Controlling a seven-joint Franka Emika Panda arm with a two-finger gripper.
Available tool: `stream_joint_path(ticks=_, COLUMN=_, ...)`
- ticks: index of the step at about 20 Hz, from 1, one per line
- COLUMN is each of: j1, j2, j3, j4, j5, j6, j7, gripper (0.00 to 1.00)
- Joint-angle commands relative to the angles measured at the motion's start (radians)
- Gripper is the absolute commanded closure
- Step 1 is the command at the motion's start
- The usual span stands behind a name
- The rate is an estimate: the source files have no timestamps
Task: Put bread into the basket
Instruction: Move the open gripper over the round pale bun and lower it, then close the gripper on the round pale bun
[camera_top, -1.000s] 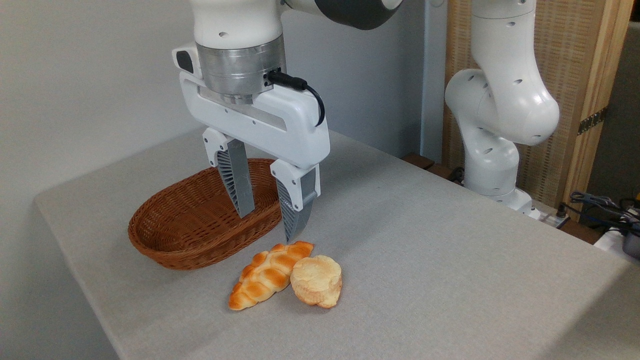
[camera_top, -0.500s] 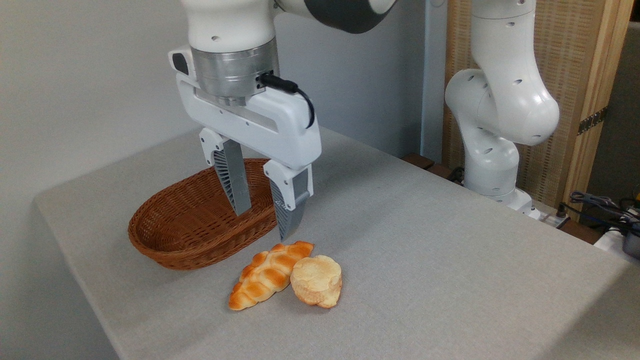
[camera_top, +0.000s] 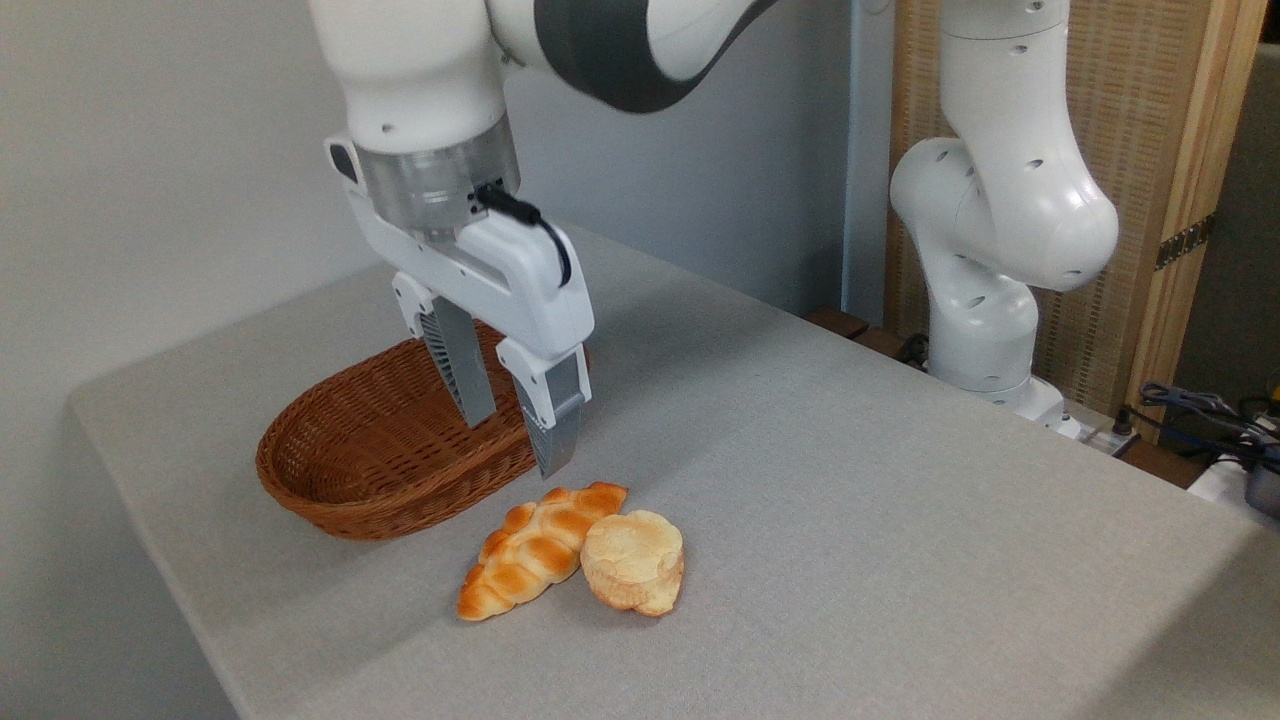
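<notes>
A white robot arm reaches down over a table (camera_top: 900, 520) covered in pale grey cloth, and its white two-finger gripper (camera_top: 515, 445) hangs with its ribbed grey fingers (camera_top: 458, 370) spread apart and nothing between them. The fingers point downward in front of the near right end of the oval, shallow, reddish-brown woven wicker basket (camera_top: 350, 470), which holds nothing that can be seen. The small round pale-golden bun with a crackled flat top (camera_top: 633, 574) lies on the cloth in front of the basket and a little to its right, clear of the gripper. Touching the bun on its left side lies a longer orange-brown braided loaf with pointed ends (camera_top: 535, 550), set slantwise with its upper tip near the basket's rim. A black cable (camera_top: 530, 225) loops from the gripper's wrist. No brand mark, label or writing can be read on the arm, the gripper or anything on the table.
</notes>
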Motion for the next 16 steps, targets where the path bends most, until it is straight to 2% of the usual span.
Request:
stream_joint_path(ticks=1, j1=-0.002, j2=-0.024, j3=0.001, j4=-0.084, j5=-0.007, j6=0.044, j7=0.011, gripper=0.0)
stream_joint_path(ticks=7, j1=0.012, j2=-0.064, j3=0.052, j4=-0.204, j5=0.025, j6=0.07, j7=0.135, gripper=0.0)
stream_joint_path(ticks=14, j1=0.012, j2=-0.065, j3=0.058, j4=-0.313, j5=0.039, j6=0.226, j7=0.139, gripper=0.0)
stream_joint_path(ticks=16, j1=0.012, j2=-0.064, j3=0.058, j4=-0.322, j5=0.039, j6=0.24, j7=0.139, gripper=0.0)
